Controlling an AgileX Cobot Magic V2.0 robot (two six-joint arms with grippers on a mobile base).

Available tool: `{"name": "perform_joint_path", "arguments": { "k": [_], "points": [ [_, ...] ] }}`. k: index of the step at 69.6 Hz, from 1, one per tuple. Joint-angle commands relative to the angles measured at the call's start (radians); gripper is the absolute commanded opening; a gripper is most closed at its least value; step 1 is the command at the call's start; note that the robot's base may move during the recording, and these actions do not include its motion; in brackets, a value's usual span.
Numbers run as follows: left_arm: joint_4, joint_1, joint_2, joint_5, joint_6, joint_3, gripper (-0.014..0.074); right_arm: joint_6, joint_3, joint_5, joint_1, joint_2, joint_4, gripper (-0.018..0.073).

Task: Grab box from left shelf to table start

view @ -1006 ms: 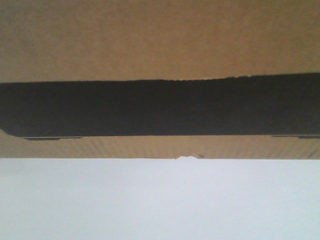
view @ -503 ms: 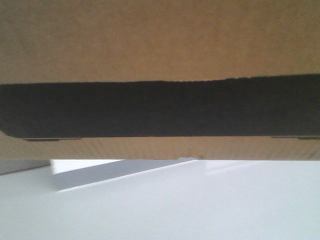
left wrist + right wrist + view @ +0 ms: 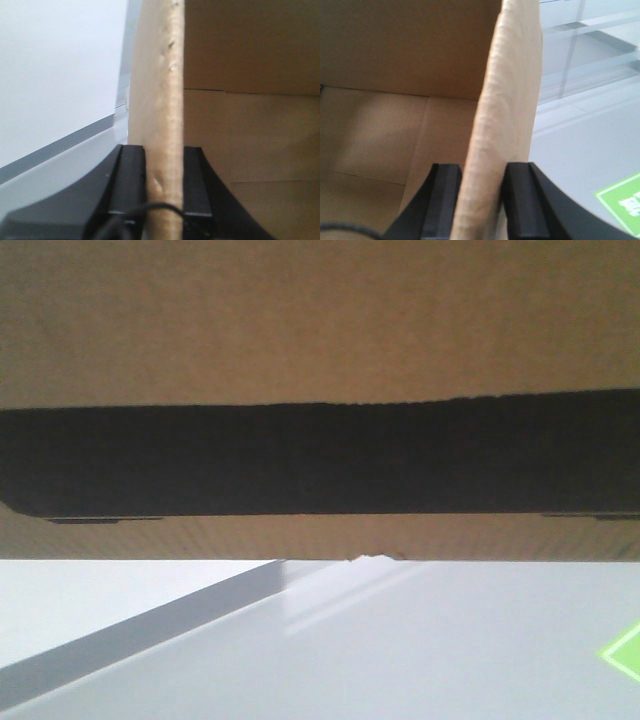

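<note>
Front view: the large brown corrugated cardboard box (image 3: 320, 320) fills the upper part of the frame, with a broad black printed band (image 3: 320, 460) running across its full width. No lettering can be read on the band. Below its lower edge lies the plain pale grey floor (image 3: 450, 660). A darker grey strip (image 3: 140, 640) crosses diagonally from the lower left, and the corner of a bright green label (image 3: 622, 653) shows at the right edge. The box hangs clear of the floor.

Left wrist view: the left gripper (image 3: 164, 170) is pinching one upright wall of the box. One black finger (image 3: 132, 175) is pressed to the outer face and the other to the inner face. A thin black cable (image 3: 145, 207) crosses the wall near the bottom. The bare cardboard interior lies to the right.

Right wrist view: the right gripper (image 3: 482, 195) is likewise clamped on a box wall – one finger (image 3: 520, 200) outside, one inside – with the interior to the left. The green label (image 3: 620, 200), bearing white characters, lies on the floor at lower right. Pale blurred bars (image 3: 590, 30) stand beyond; their nature cannot be told.
</note>
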Motion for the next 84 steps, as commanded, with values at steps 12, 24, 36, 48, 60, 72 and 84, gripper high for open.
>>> {"name": "perform_joint_path", "arguments": {
  "k": [12,24,36,48,60,72,84],
  "points": [
    [-0.098,-0.014,-0.008,-0.205,-0.031,-0.036,-0.0096,0.005,-0.034,-0.143,-0.001,0.014,0.031,0.0055],
    [-0.098,-0.014,-0.008,-0.205,-0.031,-0.036,-0.0096,0.005,-0.034,-0.143,-0.001,0.014,0.031,0.0055],
    [-0.098,-0.014,-0.008,-0.205,-0.031,-0.036,-0.0096,0.005,-0.034,-0.143,-0.001,0.014,0.031,0.0055],
    [-0.098,-0.014,-0.008,-0.205,-0.031,-0.036,-0.0096,0.005,-0.034,-0.143,-0.001,0.014,0.031,0.0055],
    [-0.098,-0.014,-0.008,-0.205,-0.031,-0.036,-0.0096,0.005,-0.034,-0.143,-0.001,0.014,0.031,0.0055],
    [-0.098,-0.014,-0.008,-0.205,-0.031,-0.036,-0.0097,0.005,-0.034,-0.142,-0.001,0.014,0.031,0.0055],
    [-0.098,-0.014,-0.008,-0.205,-0.031,-0.036,-0.0096,0.005,-0.034,-0.142,-0.001,0.014,0.031,0.0055]
  ]
}}
